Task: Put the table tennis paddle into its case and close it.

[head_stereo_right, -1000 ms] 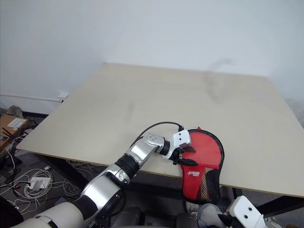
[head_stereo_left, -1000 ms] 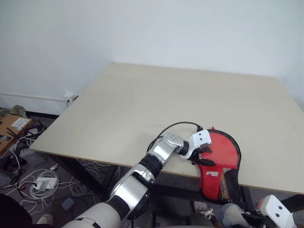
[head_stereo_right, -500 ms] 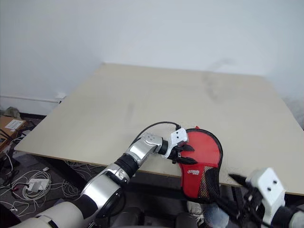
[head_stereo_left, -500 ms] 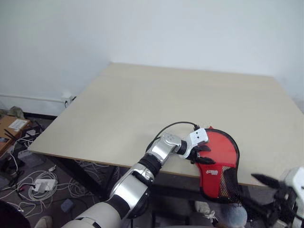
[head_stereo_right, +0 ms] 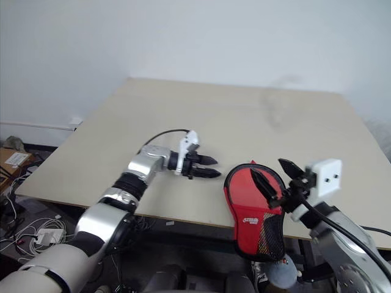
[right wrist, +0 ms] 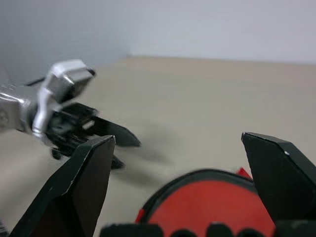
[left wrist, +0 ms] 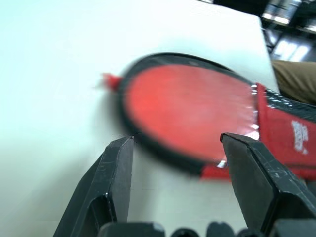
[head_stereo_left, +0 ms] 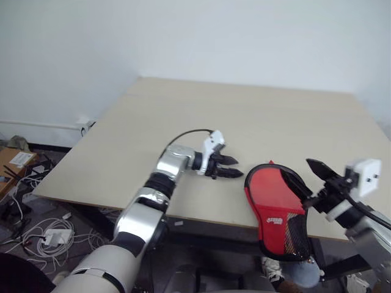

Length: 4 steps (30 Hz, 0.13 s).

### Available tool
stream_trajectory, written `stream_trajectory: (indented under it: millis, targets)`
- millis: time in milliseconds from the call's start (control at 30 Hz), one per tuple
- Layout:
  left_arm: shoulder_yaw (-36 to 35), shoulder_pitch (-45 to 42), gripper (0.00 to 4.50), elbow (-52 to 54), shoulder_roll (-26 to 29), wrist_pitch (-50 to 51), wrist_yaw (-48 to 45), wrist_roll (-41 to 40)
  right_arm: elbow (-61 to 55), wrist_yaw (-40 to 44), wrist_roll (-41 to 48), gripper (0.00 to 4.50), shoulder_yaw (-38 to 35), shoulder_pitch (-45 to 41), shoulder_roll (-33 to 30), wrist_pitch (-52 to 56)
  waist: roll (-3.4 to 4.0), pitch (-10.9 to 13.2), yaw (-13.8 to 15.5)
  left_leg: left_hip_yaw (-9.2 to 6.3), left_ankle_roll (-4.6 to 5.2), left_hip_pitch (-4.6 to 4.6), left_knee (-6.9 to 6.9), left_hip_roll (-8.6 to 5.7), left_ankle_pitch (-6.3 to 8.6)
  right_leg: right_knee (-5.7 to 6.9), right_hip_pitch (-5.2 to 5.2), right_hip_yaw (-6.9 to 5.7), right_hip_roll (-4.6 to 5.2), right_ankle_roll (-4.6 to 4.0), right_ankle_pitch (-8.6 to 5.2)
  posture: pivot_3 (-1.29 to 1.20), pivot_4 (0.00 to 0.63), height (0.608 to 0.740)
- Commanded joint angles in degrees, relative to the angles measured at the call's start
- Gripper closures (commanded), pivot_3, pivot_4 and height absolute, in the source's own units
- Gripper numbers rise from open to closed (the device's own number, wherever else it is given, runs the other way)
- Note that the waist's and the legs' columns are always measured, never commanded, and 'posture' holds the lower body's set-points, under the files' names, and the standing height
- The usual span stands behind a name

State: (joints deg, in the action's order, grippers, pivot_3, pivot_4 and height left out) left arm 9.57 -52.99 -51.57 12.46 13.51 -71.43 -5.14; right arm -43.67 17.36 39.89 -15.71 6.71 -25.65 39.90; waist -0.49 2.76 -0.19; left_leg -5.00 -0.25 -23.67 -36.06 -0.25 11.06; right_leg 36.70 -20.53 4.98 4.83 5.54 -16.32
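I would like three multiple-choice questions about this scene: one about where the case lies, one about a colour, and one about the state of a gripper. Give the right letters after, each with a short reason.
1. Where does the case lie?
A. On the table's far edge, by the wall
B. On the table's near edge, its narrow end hanging over
C. On the floor

2. What colour is the case's large round panel?
A. Red
B. Blue
C. White

3. How does the left gripper stand?
A. Shut on the case
B. Shut on a ball
C. Open, holding nothing, beside the case

Answers:
1 B, since the head views show the round part on the tabletop and the mesh end past the near edge.
2 A, since the panel is red inside a black rim.
3 C, since the left wrist view shows both fingers apart with nothing held between them.
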Motion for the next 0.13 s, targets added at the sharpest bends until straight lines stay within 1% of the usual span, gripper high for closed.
stream_trajectory:
  millis: [33, 67, 133]
  targets:
    - [-1.2, 2.1, 1.56, 1.8, 4.3, 0.7, 2.2, 0.9, 3.3, 0.9, -2.5, 0.04, 3.7, -3.9, 0.8, -3.1, 0.00, 0.0, 0.0, -0.02, 0.02, 0.04, 0.01, 0.00, -0.01, 0.03, 0.00, -0.01, 0.00, 0.00, 0.00, 0.00, 0.000, 0.740]
    - [-0.8, 3.4, 1.56, 2.8, 5.5, 0.3, 2.4, 1.4, 4.2, 1.4, -2.8, 0.04, 4.2, -4.5, 0.8, -3.5, 0.00, 0.0, 0.1, -0.03, 0.02, 0.07, 0.02, 0.01, -0.01, 0.04, 0.01, -0.02, -0.01, 0.00, 0.00, 0.00, 0.000, 0.740]
    - [-0.8, 9.1, 1.56, 7.6, 8.9, 1.5, 1.7, 0.9, 8.0, 2.9, -4.1, 0.04, 5.9, -7.2, 0.3, -4.4, 0.00, 0.0, 0.2, -0.06, 0.02, 0.06, 0.02, 0.00, -0.02, 0.04, 0.03, -0.04, -0.01, 0.00, 0.00, 0.00, 0.000, 0.740]
